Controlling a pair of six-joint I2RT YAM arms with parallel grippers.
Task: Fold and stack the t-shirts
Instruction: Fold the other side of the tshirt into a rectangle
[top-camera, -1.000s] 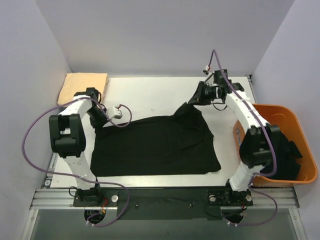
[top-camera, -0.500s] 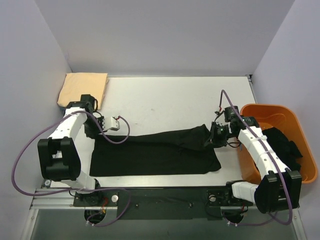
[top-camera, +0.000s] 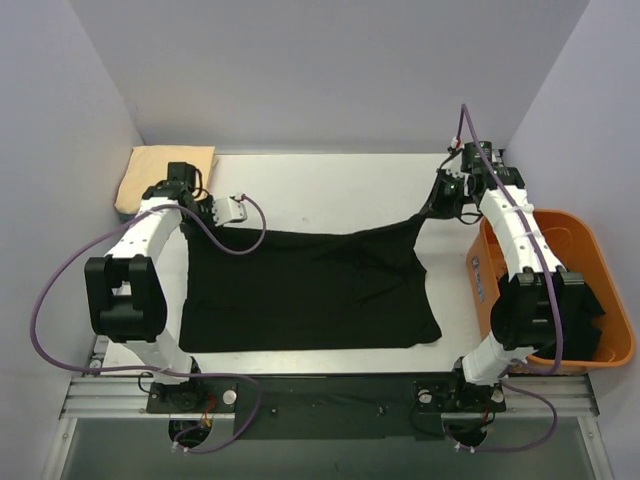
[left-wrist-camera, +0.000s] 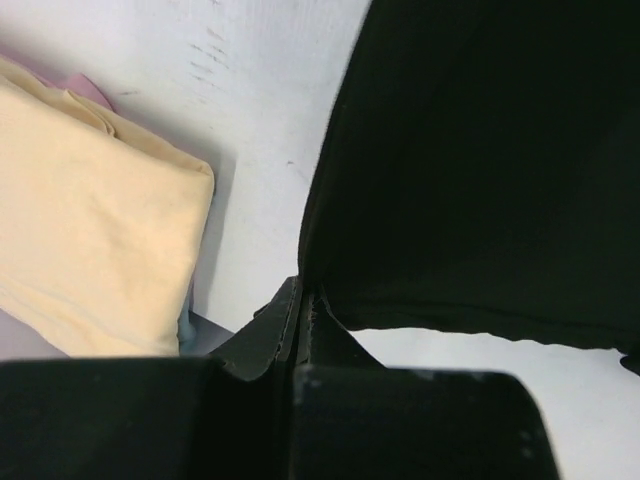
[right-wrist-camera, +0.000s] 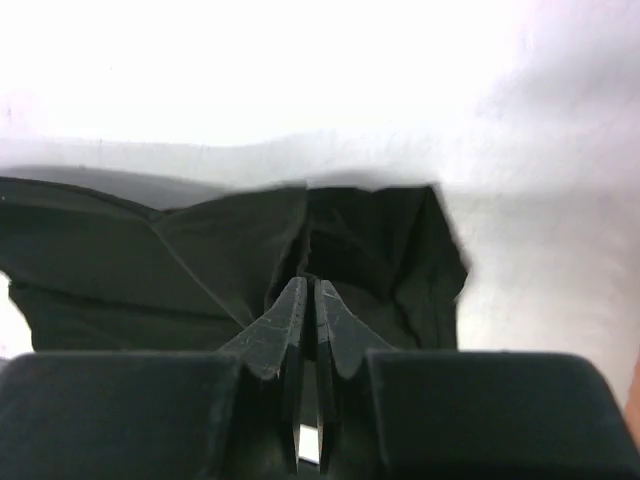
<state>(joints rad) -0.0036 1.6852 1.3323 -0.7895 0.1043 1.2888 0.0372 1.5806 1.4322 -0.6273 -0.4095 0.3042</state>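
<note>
A black t-shirt (top-camera: 310, 290) lies spread across the middle of the table, its far edge lifted and stretched between both grippers. My left gripper (top-camera: 197, 222) is shut on the shirt's far left corner (left-wrist-camera: 330, 300). My right gripper (top-camera: 435, 205) is shut on the shirt's far right corner (right-wrist-camera: 330, 250), pulled up toward the back right. A folded pale yellow-tan t-shirt (top-camera: 160, 172) lies at the back left corner; it also shows in the left wrist view (left-wrist-camera: 90, 240). More black t-shirts (top-camera: 580, 300) lie in the bin.
An orange plastic bin (top-camera: 600, 255) stands at the right edge, close beside the right arm. White walls close in the back and sides. The metal rail with the arm bases runs along the near edge.
My right gripper carried the shirt's edge toward the near side half a second ago, folding it narrow, then back toward the far side; the shirt is now spread wide again.
</note>
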